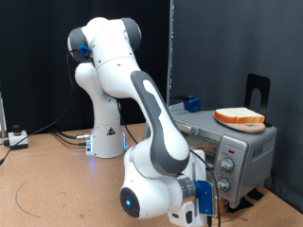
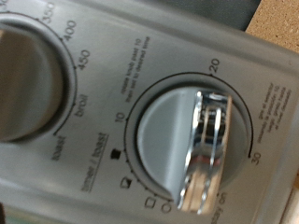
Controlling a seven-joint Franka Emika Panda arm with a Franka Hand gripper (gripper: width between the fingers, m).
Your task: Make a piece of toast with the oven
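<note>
- While the white Franka arm's two-finger gripper (image 1: 210, 202) sits low at about five o'clock in the exterior view, pressed close to the knob panel of the boxy silver-grey toaster oven (image 1: 248, 151), its fingers are hidden there and do not show in the wrist view, so I cannot tell how far apart they stand, but they grip nothing.
- The wrist view is filled by the oven's panel: a round grey timer knob with a chrome grip bar (image 2: 187, 154), ringed by marks 10, 20 and 30, with part of a second grey temperature knob (image 2: 28, 79) beside it, marked 350, 400, 450, broil and toast.
- Risk, as I judge it: with the hand this near, a slightly off-centre close could pinch only one edge of the chrome bar and slip, leaving the timer unset or badly overturned; pushing instead of twisting could shove the light oven along the brown tabletop (image 1: 57, 180).
- A second risk: the flat pale slice of bread with an orange-brown crust (image 1: 239, 117) lies on the oven's roof, at roughly three o'clock in the exterior view, and a jolt could slide it off.
- Contents: the oven's glass door is mostly hidden by the arm, so whether any slice lies inside cannot be told.
</note>
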